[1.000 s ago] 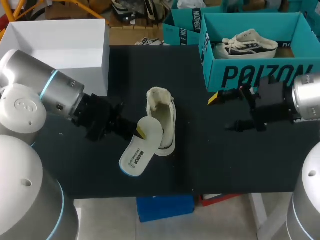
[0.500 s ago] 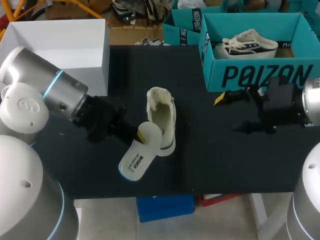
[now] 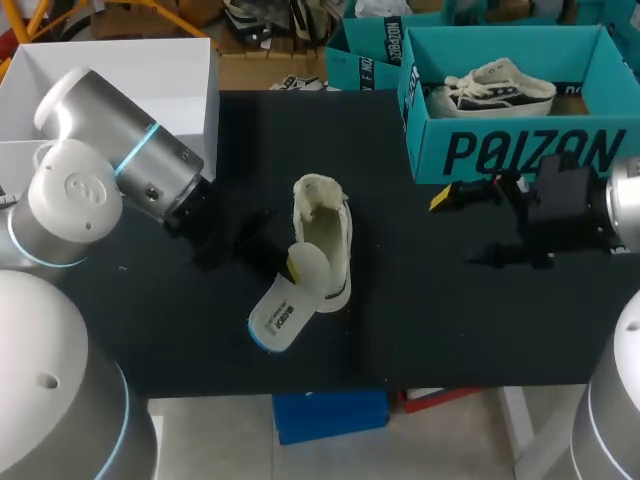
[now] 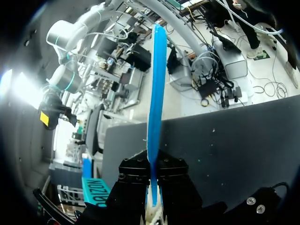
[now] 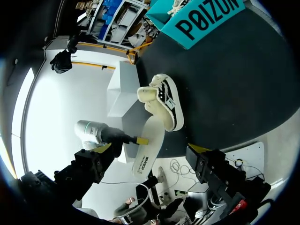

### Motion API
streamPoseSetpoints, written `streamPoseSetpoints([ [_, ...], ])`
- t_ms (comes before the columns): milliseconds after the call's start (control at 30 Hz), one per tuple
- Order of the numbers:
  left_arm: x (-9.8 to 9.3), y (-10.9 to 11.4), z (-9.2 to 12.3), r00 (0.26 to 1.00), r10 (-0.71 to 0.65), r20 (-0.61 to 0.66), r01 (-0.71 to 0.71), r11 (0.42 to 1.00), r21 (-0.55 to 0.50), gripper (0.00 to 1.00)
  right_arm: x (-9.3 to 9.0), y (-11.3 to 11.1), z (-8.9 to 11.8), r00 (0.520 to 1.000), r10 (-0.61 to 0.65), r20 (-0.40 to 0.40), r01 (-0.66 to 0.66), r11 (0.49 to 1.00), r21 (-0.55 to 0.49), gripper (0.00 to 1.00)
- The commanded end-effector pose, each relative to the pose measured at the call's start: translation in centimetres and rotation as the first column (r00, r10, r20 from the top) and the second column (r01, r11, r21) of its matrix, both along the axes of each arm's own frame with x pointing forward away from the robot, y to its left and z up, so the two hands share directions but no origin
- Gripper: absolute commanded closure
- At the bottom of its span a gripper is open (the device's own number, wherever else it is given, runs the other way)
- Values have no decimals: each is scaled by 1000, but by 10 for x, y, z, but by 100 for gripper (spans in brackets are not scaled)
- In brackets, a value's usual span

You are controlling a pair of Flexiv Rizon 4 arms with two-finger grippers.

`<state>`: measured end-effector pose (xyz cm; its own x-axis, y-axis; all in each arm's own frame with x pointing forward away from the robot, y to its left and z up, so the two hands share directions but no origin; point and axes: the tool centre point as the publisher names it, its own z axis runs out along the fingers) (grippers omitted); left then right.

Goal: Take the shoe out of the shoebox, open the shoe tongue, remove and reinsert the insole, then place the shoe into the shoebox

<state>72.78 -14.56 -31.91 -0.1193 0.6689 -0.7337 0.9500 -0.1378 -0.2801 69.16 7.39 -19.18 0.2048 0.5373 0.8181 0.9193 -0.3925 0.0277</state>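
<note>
On black table (image 3: 430, 320), cream shoe (image 3: 326, 232), flat insole (image 3: 283, 312) in L fingers (image 5: 142, 140)

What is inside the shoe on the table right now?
The front end of the insole is in the opening of the shoe; the rest sticks out, clamped in the left gripper. How far in it reaches is hidden by the upper.

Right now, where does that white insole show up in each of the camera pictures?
Head view: the insole slants out of the white shoe, mid-table.
Left wrist view: the insole edge-on, a thin blue strip clamped in the left gripper.
Right wrist view: the insole is at the shoe's opening, held by the left gripper.
Shared landmark: the teal shoebox.
</note>
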Motion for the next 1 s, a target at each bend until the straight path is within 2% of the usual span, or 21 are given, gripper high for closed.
streamPoseSetpoints([
  [33,16,-12,-6,1000,-18,1,18,1000,20,100,0,1,0,1000,0,-1,0,1000,-1,0],
  [400,37,-24,-15,1000,-24,-4,24,997,77,100,0,1,0,1000,0,-1,0,1000,-1,0],
  [700,45,-24,-22,1000,-14,-9,14,995,95,100,0,1,0,1000,0,-1,0,1000,-1,0],
  [1000,52,-33,-32,1000,-3,-5,3,995,100,100,0,1,0,1000,0,-1,0,1000,-1,0],
])
